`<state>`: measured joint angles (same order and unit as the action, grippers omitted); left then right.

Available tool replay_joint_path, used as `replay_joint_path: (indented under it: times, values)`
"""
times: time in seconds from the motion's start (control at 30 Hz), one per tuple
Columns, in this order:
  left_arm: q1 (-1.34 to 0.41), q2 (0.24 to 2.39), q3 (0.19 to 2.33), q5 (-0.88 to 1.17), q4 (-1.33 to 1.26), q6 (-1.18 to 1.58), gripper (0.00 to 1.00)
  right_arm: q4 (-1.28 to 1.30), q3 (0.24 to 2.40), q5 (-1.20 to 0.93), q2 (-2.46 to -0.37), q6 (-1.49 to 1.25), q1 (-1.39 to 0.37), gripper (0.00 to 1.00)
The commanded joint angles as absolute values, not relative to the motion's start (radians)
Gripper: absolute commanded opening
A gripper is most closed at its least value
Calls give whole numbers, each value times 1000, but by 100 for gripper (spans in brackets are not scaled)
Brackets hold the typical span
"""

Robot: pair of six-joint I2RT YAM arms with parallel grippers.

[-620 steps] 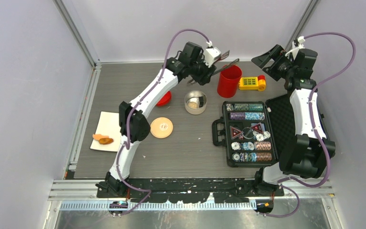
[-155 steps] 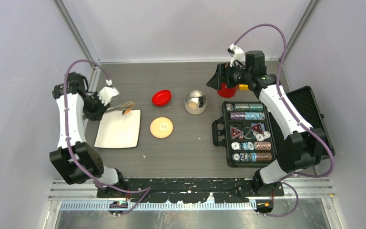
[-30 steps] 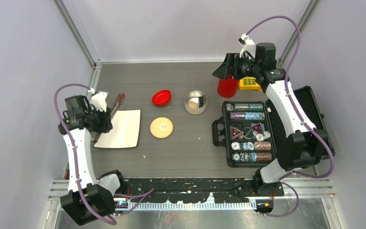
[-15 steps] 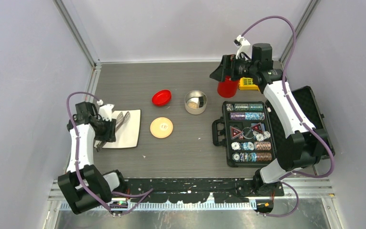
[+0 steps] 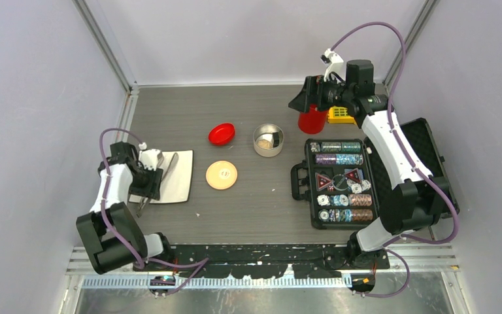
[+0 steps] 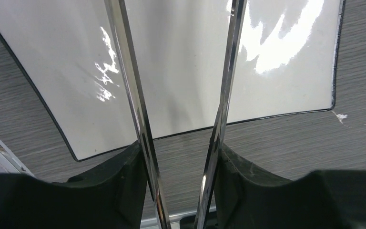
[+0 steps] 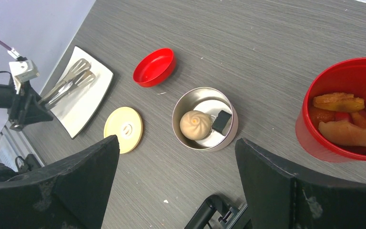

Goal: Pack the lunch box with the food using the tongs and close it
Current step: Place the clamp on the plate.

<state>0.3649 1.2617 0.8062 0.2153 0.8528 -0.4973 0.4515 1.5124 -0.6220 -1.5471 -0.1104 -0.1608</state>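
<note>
Looking over the counter, I'd call the packing done and the closing not begun. The lunch box stands open in the middle, with a pale bun and a small dark piece side by side inside. Its tan lid lies flat on the counter just beside it, on the near-left, not touching. More orange-brown pieces sit in a red cup at the far side.

The tongs lie low over a white plate that shows no food. Their two arms run out between the fingers of the left claw, each arm pressed against a finger, so this claw is gripping the tongs near their joined end, with the arms sprung well apart. The slotted tips rest on the plate.

The lunch box is well apart from that claw, off to its right past the lid. The right claw hangs wide open and empty above the far side, by the red cup, looking down on the tin.
</note>
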Motion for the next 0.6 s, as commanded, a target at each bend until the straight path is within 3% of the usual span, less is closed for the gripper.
replay_joint_path:
  times: [0.0, 0.27, 0.57]
  values:
    - [370, 1303, 788, 195, 794, -530, 50, 466, 1541, -616, -1536, -89, -165, 95]
    - [369, 1330, 765, 181, 771, -546, 59, 475, 1550, -620, -1546, -80, -173, 96]
    - [370, 1288, 806, 193, 851, -544, 82, 489, 1519, -603, -1543, -41, -222, 95]
